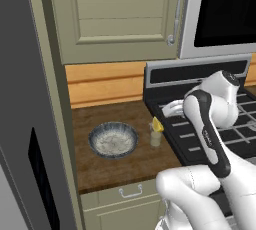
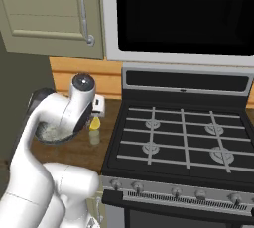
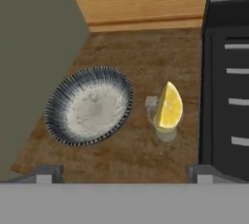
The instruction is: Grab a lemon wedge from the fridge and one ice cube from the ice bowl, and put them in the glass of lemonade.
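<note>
On the wooden counter stands the glass of lemonade (image 3: pixel 165 129), a small clear tumbler, also in the left base view (image 1: pixel 156 138) and the right base view (image 2: pixel 94 135). The yellow lemon wedge (image 3: pixel 169 106) sits upright in the glass, sticking out above its rim. A small pale block (image 3: pixel 151 102), like an ice cube, rests at the glass's left rim. Left of the glass is the ice bowl (image 3: pixel 58 102), grey with whitish contents (image 1: pixel 113 140). My gripper (image 3: pixel 125 173) hangs above the counter's front, open and holding nothing, well apart from both. The grey fridge (image 1: pixel 20 84) stands at the far left.
A black gas stove (image 2: pixel 183 133) with grates borders the counter on the right, close to the glass. Beige upper cabinets (image 1: pixel 120 14) and a microwave (image 2: pixel 183 14) hang overhead. An olive side panel (image 3: pixel 34 47) walls the counter on the left. A drawer (image 1: pixel 131 192) sits below the counter.
</note>
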